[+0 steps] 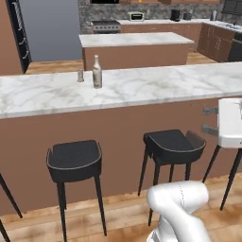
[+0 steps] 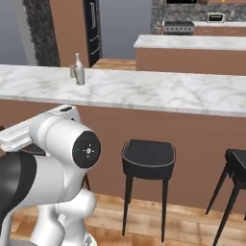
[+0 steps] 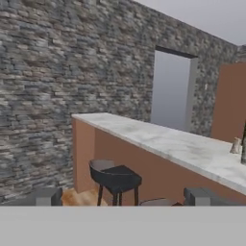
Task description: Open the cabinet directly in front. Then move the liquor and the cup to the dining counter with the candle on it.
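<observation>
The liquor [image 1: 97, 72] stands upright on the long marble dining counter [image 1: 156, 87], right beside the small candle [image 1: 80, 75]. From the other side the liquor [image 2: 79, 70] and the candle [image 2: 72, 71] sit at the far left of the dining counter [image 2: 158, 93]. My gripper [image 1: 208, 120] hangs open and empty in front of the counter's edge, well to the right of the bottle, its fingers pointing left. In the hand view my gripper [image 3: 125, 197] faces along the counter, with the candle [image 3: 235, 145] at the right edge. The cup and the cabinet are out of view.
Dark stools [image 1: 75, 163] [image 1: 172, 147] stand along the counter's near side on the wood floor. A smaller marble island [image 1: 134, 41] lies behind the counter. A grey stone wall [image 3: 57, 86] closes the counter's far end.
</observation>
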Robot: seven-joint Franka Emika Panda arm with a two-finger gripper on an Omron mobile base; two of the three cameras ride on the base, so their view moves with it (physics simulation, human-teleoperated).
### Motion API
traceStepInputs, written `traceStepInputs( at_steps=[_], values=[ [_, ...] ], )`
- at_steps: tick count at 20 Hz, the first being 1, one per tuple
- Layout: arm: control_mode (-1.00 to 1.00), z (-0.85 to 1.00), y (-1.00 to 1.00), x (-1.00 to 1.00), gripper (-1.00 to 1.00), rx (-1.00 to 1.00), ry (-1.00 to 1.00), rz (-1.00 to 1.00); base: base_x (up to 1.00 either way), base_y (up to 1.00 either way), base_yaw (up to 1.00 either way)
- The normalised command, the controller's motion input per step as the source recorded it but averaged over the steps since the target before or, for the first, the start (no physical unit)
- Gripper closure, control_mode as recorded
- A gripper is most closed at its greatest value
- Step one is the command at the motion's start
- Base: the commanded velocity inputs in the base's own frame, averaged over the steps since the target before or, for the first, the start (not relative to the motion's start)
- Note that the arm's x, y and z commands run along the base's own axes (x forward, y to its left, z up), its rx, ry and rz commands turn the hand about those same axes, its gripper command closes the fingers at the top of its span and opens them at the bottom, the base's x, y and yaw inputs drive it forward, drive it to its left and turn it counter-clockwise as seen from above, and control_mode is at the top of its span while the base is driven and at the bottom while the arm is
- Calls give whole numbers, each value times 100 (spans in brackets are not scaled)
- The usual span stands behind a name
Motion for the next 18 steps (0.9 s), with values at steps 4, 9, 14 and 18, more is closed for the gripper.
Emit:
traceStepInputs(
  at_steps=[4,9,14,18],
  values=[
    [100,0,0,0,-100,0,0,0,3,-100,0],
    [100,0,0,0,-100,0,0,0,6,-100,3],
    [100,0,0,0,-100,0,0,0,0,-100,4],
    [100,0,0,0,-100,0,0,0,0,-100,4]
  ],
)
